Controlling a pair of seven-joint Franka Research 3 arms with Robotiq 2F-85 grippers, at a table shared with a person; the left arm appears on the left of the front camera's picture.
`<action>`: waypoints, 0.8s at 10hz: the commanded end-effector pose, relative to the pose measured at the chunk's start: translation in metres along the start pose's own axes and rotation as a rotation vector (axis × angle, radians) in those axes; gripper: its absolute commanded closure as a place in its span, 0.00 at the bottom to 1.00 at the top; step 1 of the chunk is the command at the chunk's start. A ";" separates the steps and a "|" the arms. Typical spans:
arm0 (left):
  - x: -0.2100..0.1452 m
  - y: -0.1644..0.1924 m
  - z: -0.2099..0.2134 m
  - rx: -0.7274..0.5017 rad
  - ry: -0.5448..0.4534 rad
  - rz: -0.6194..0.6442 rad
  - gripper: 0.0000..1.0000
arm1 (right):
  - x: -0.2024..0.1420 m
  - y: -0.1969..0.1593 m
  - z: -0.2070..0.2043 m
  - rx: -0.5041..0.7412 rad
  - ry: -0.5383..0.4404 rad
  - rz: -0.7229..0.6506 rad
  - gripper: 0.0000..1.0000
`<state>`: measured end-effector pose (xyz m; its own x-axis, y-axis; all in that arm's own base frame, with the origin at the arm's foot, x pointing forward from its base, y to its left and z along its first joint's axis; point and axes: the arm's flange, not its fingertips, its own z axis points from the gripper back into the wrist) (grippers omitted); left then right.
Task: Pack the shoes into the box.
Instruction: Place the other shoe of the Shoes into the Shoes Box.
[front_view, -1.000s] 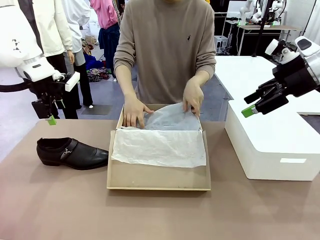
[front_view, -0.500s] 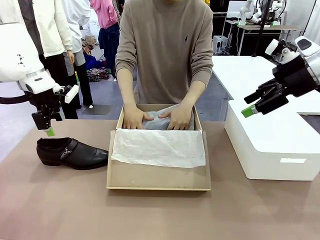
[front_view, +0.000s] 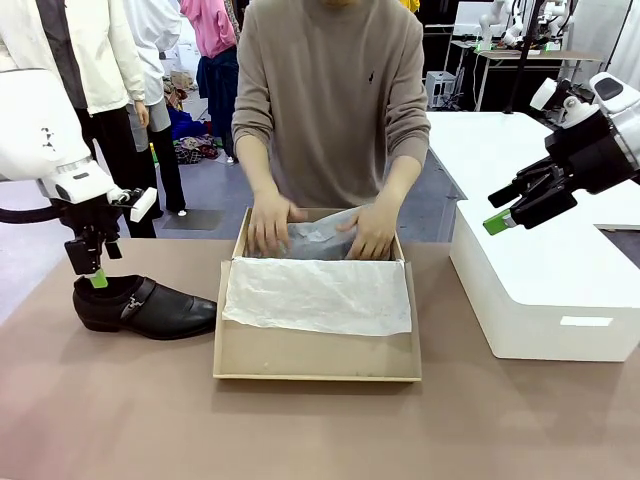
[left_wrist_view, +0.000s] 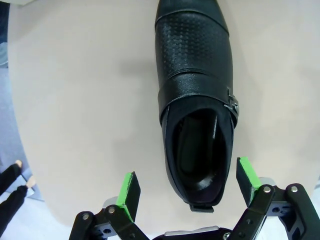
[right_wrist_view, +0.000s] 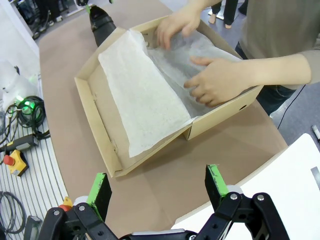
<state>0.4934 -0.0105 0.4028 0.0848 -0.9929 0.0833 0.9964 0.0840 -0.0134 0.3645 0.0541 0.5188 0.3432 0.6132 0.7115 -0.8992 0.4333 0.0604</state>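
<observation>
One glossy black shoe (front_view: 145, 305) lies on its sole at the table's left, toe toward the box; from above the shoe (left_wrist_view: 196, 95) shows its strap and buckle. My left gripper (front_view: 92, 270) hangs open just over its heel opening, and in the left wrist view my left gripper (left_wrist_view: 189, 185) has one green pad on each side of the heel, not touching. The cardboard box (front_view: 318, 350) stands mid-table with its lid flap folded toward me. White tissue paper (front_view: 320, 295) drapes over it. A person's hands (front_view: 365, 233) press tissue inside the box (right_wrist_view: 100, 120). My right gripper (front_view: 505, 208) is open, raised at right.
A big white plastic box (front_view: 545, 290) stands on the table's right side under my right gripper (right_wrist_view: 157, 187). Bare brown tabletop (front_view: 300, 430) runs along the near edge. Cables and a red stop button (right_wrist_view: 12, 162) lie beyond the table edge in the right wrist view.
My left gripper has come down and slightly toward the shoe's heel. The person's hands have shifted over the tissue inside the box. My right arm has stayed still.
</observation>
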 end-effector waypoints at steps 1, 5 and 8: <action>-0.002 0.005 -0.007 0.017 0.032 0.004 0.00 | 0.000 -0.002 -0.003 0.011 -0.039 0.021 0.00; -0.004 0.018 -0.019 0.002 0.047 -0.004 0.00 | 0.000 -0.002 -0.003 0.011 -0.039 0.021 0.00; -0.004 0.026 -0.028 0.001 0.045 -0.021 0.00 | 0.000 -0.002 -0.003 0.011 -0.039 0.021 0.00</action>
<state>0.5128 -0.0088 0.3765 0.0752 -0.9955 0.0569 0.9970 0.0739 -0.0235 0.3645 0.0541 0.5188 0.3432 0.6132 0.7115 -0.8992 0.4333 0.0604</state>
